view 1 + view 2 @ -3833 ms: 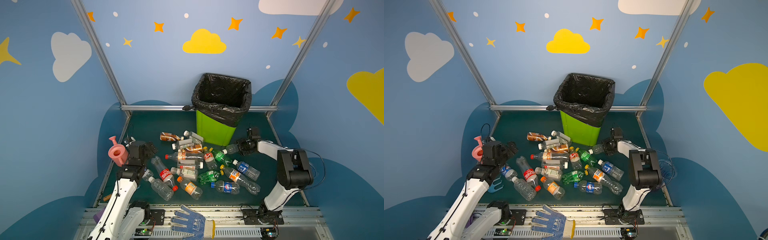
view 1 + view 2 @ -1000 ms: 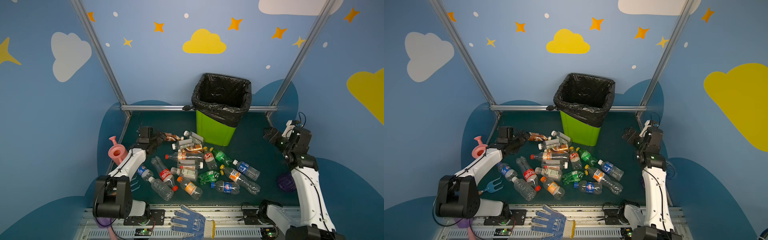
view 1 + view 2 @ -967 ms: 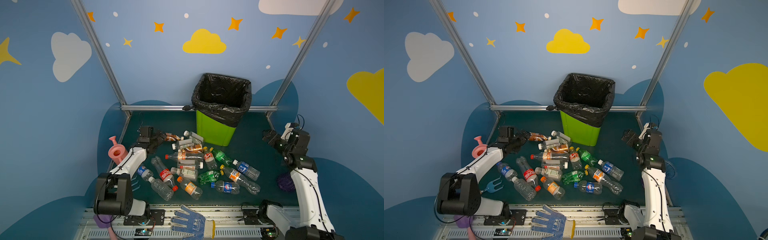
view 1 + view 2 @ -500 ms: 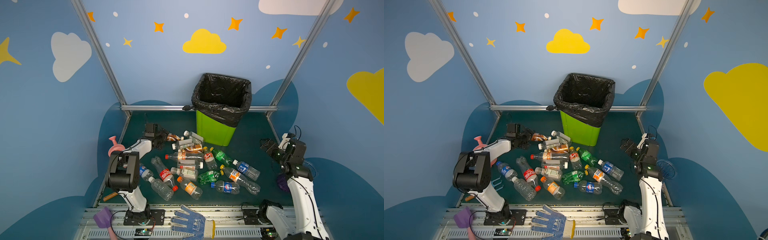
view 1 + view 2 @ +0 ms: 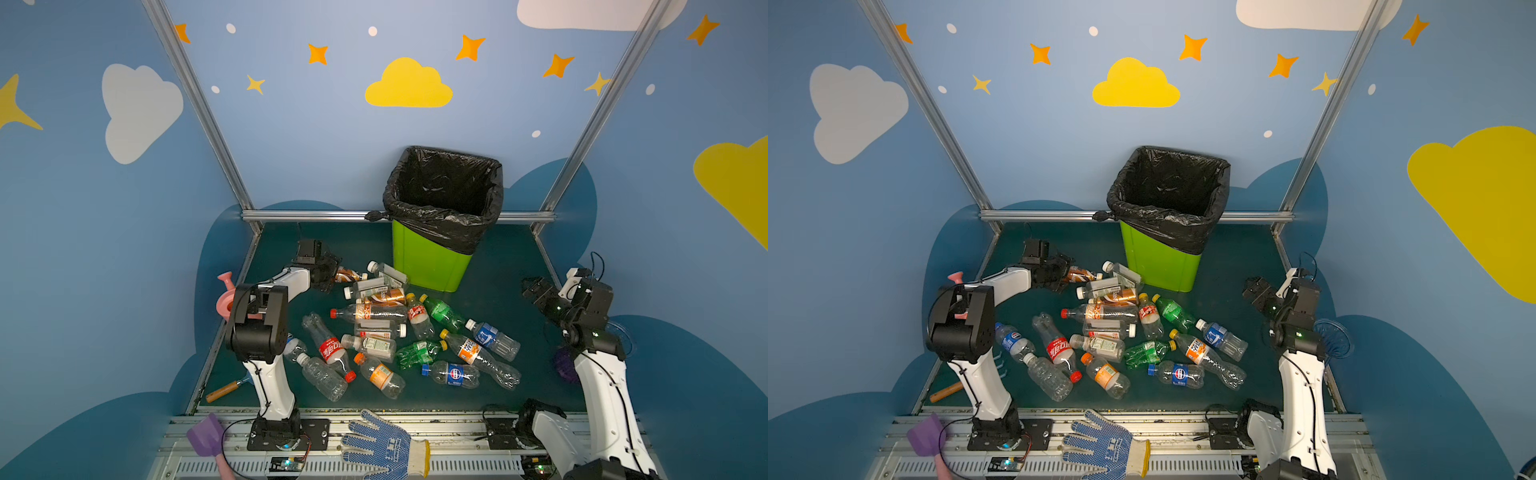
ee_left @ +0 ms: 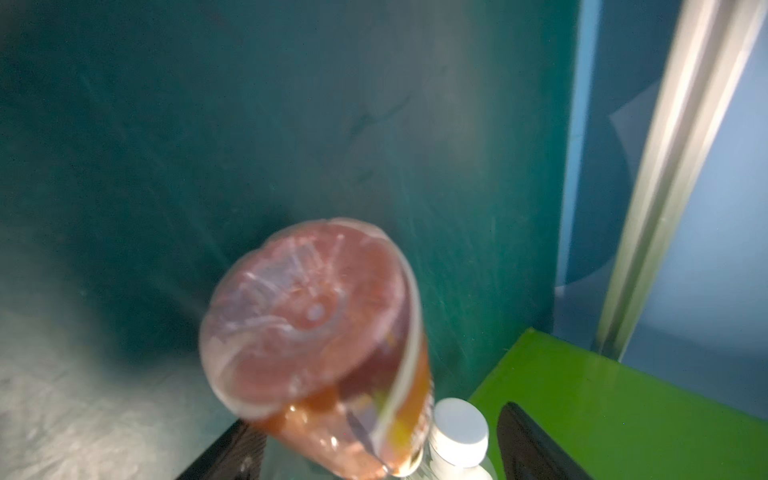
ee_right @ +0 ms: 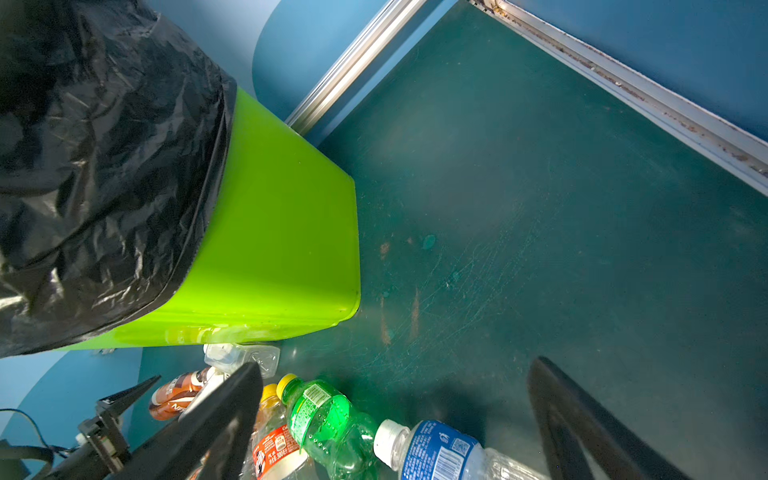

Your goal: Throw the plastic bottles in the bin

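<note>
Nearest, the plastic bottles (image 5: 374, 336) lie in a heap. The left gripper (image 5: 327, 272), open around a brown bottle (image 6: 316, 345) at the heap's far edge, may also pinch the neighbour's white cap (image 6: 459, 428) (it sits beside one finger) and slip. The left arm (image 5: 286, 277) stretches low and forward; the right gripper (image 5: 534, 291) hovers open, empty. The bin (image 5: 432, 266) stands behind.

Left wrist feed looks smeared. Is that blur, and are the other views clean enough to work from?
Left wrist view: yes, the brown bottle sits close to the lens and is blurred. Right wrist view: sharp, slight glare low on the bin. Both top views: sharp, evenly lit.
</note>
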Tool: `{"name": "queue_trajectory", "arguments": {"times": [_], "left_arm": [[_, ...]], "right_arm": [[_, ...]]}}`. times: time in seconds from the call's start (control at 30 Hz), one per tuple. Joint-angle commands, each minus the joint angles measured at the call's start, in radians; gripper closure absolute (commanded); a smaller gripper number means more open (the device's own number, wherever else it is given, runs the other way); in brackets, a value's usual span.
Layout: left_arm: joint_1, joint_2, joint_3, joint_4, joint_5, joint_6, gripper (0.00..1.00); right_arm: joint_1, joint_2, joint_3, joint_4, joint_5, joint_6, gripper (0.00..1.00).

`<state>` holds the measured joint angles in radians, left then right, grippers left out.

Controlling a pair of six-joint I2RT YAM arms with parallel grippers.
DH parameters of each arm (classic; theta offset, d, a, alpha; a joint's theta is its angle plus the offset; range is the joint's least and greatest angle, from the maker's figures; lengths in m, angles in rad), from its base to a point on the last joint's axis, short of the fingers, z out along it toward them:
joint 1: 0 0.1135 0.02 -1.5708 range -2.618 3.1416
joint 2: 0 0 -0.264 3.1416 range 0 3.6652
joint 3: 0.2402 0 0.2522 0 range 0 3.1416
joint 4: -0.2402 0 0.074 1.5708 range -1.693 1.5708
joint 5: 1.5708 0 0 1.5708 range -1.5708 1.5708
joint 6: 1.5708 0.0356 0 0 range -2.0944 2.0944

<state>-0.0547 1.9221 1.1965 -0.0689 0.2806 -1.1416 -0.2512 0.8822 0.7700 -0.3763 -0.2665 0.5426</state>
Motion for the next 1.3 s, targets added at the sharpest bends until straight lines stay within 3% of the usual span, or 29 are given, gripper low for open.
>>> {"name": "queue_trajectory", "arguments": {"times": [0.0,0.2,0.4,0.7,1.0,1.27], "left_arm": [[0.0,0.029,0.025,-0.021,0.016,-0.025,0.14],[0.0,0.062,0.029,0.014,0.037,-0.051,0.18],[0.0,0.079,0.013,0.057,0.062,-0.071,0.28],[0.007,0.086,-0.007,0.141,0.089,-0.106,0.53],[0.045,-0.039,-0.049,0.207,0.078,-0.108,0.59],[0.116,-0.249,-0.048,0.179,0.08,-0.07,0.59]], "right_arm": [[-0.012,0.005,-0.003,0.013,-0.01,0.002,0.02],[-0.022,0.006,-0.004,0.006,-0.014,0.004,0.02],[-0.036,0.001,-0.016,0.004,0.003,-0.008,0.02],[-0.062,0.006,-0.004,-0.007,-0.013,-0.001,0.02],[-0.082,-0.008,-0.006,-0.012,-0.036,-0.002,0.02],[-0.1,-0.026,0.002,-0.02,-0.051,-0.008,0.02]]}}
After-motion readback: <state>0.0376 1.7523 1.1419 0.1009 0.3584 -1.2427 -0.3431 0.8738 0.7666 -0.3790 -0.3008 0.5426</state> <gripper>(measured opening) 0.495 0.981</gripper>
